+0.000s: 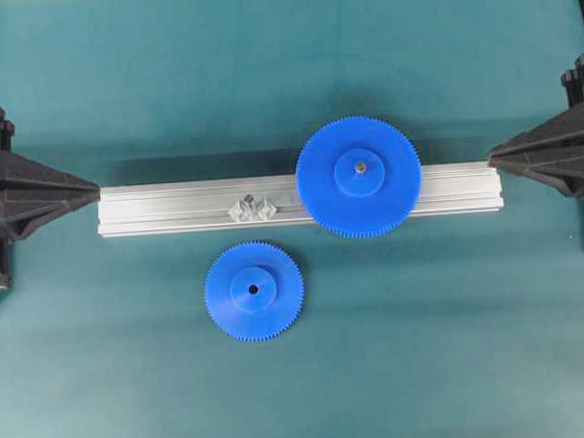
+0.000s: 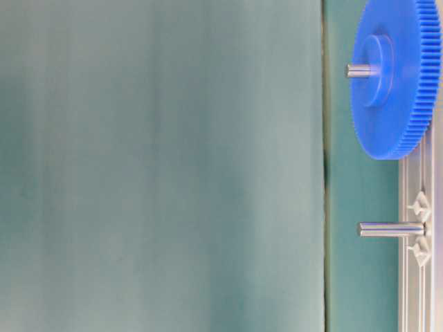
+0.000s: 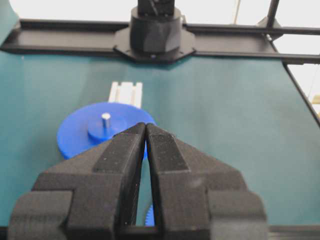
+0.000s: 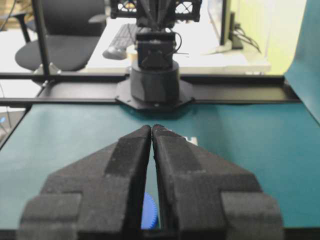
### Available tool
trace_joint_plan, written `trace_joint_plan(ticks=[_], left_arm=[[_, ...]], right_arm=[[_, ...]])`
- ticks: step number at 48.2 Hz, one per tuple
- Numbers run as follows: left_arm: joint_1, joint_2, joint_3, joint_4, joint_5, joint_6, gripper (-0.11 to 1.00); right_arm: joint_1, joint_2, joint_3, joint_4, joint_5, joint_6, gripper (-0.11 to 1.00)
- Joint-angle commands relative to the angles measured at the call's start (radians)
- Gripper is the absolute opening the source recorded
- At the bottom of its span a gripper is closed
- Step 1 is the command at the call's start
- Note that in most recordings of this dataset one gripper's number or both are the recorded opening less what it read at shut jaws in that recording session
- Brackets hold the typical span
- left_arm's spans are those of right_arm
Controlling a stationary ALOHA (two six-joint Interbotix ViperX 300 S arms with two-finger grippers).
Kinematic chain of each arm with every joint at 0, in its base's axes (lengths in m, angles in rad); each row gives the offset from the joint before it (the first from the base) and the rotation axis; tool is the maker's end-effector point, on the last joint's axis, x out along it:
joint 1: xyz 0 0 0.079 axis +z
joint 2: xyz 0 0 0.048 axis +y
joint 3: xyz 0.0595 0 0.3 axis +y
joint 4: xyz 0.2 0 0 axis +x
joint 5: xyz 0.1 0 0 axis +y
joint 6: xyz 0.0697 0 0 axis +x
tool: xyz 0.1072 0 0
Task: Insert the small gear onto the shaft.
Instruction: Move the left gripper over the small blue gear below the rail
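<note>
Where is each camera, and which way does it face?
Overhead: straight down on small gear, large gear; left end effector, right end effector at edges.
Table-level: low, sideways at shaft; no robot.
Left wrist: behind shut end effector, facing large gear.
Right wrist: behind shut end effector, facing across.
Shared: large gear, first three.
</note>
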Motion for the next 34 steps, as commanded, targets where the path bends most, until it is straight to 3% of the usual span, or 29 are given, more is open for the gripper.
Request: trace_joint_plan(ticks=[1,4,9,14,25,34], left_arm=[[-0.029,0.026,-0.052,0.006,0.048,-0.06,0.1],[-0.029,0.029,-0.067,0.008,0.1,-0.109,0.14],[-0.029,0.028,-0.089,0.014,0.15,-0.149,0.02],[-0.035,0.044,-0.121,0.014,0.198,-0.147,0.01],[-0.058,0.156,-0.19,0.014,0.259,-0.143,0.01],[-0.095,0.336,-0.245,0.014,0.284,-0.143,0.01]], right_arm=[[-0.006,0.011,-0.002,0.006,-0.008,0.002,0.16],[-0.006,-0.003,0.021,0.025,-0.002,0.017,0.19],[-0.006,-0.028,0.044,0.043,0.041,0.071,0.1],[-0.006,-0.051,0.034,0.041,0.118,0.115,0.08],[-0.008,-0.061,-0.026,0.041,0.405,0.124,0.08],[-0.009,-0.018,-0.054,0.041,0.469,0.123,0.08]])
